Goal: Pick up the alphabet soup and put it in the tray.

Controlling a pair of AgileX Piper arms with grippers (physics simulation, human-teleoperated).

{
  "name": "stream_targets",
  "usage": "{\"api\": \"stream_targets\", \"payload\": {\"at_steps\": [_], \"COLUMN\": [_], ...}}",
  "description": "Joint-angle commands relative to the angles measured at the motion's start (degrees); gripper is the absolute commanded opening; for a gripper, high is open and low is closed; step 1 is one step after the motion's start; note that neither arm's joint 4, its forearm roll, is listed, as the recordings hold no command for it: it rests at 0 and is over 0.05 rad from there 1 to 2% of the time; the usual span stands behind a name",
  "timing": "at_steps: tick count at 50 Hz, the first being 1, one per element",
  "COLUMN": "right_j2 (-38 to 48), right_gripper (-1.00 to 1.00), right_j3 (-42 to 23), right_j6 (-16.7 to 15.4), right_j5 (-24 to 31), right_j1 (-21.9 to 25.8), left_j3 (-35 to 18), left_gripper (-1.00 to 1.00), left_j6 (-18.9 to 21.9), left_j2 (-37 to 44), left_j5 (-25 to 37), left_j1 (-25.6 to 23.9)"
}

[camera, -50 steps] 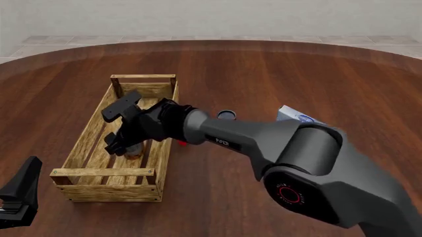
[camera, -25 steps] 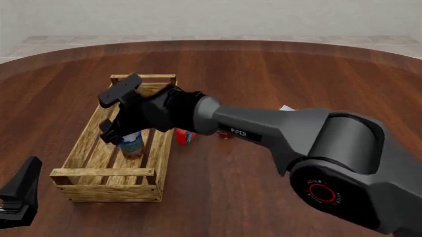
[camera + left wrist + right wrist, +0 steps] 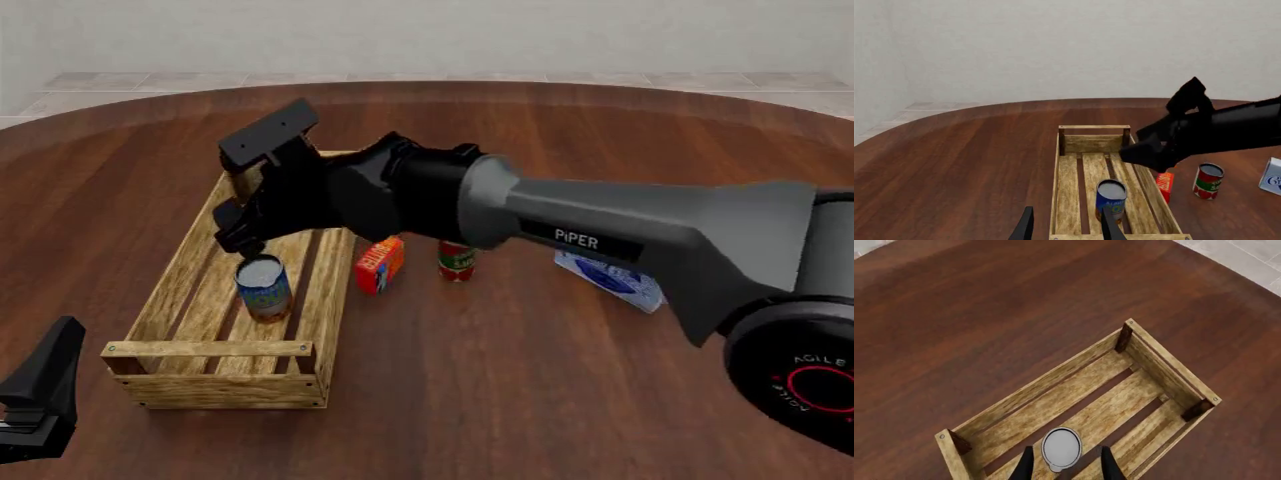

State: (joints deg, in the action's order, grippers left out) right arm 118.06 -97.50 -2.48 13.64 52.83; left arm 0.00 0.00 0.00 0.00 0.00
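Alphabet soup [image 3: 263,286] stands (upright) below right hand [image 3: 238,232].

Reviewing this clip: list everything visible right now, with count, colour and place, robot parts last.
alphabet soup: one, blue label, silver-grey top, upright on the slat floor inside the tray.
tray: one, light wood, left part of the table.
red-and-green can: one, upright on the table right of the tray.
small orange-red box: one, between the tray and that can.
white-blue flat box: one, partly hidden behind the right arm.
table: one, dark brown wood.
right claw: one, black, open, above the soup can, not gripping it.
left claw: one, black, open, at the near left table edge.
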Motion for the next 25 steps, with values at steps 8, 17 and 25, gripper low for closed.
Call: {"api": "stream_targets", "payload": {"at_steps": [8,17,25], "right_j2": [-8.8,-14.4,-19.2], "right_gripper": [1.0,1.0,1.0], "right_j3": [9.1,14.8,20.2], "right_j6": [0.4,0.6,0.5], "right_j5": [-4.8,-7.8,-11.1], "right_j1": [-0.1,0.3,-0.6], "left_j3": [0.0,0.0,0.0], "left_gripper": [1.0,1.0,1.0], "left_j6": [0.0,0.0,0.0], "left_j2": [0.0,0.0,0.0], "left_j5": [0.0,0.0,0.0], "left_j1": [0.0,0.0,0.0]}}
